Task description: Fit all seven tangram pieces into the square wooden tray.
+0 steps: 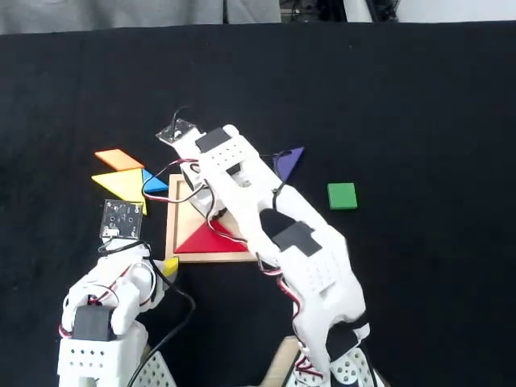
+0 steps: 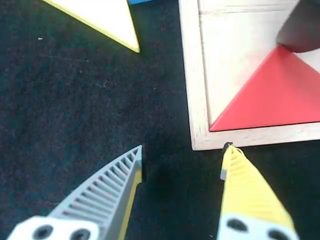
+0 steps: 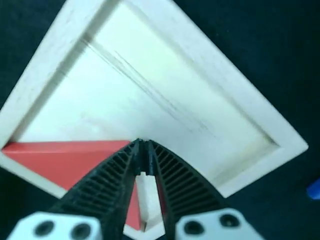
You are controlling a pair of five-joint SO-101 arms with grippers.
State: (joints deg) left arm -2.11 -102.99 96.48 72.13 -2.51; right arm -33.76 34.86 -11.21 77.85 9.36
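The square wooden tray (image 1: 171, 226) lies at the table's middle with a red triangle (image 1: 208, 239) along its near edge. My right gripper (image 3: 143, 145) is shut with nothing in it, its tips just above the red triangle (image 3: 65, 160) inside the tray (image 3: 220, 70). My left gripper (image 2: 184, 149) stands open by the tray's near left corner (image 2: 192, 75), over bare cloth. Left of the tray lie a yellow triangle (image 1: 121, 184), an orange parallelogram (image 1: 118, 158) and a small blue triangle (image 1: 153, 184). A purple triangle (image 1: 289, 161) and a green square (image 1: 342, 196) lie to its right.
The white right arm (image 1: 274, 218) stretches over the tray and hides much of its floor. Black cloth (image 1: 419, 97) covers the table, with open room at the back and right. The left arm's base (image 1: 97, 339) sits at the near left.
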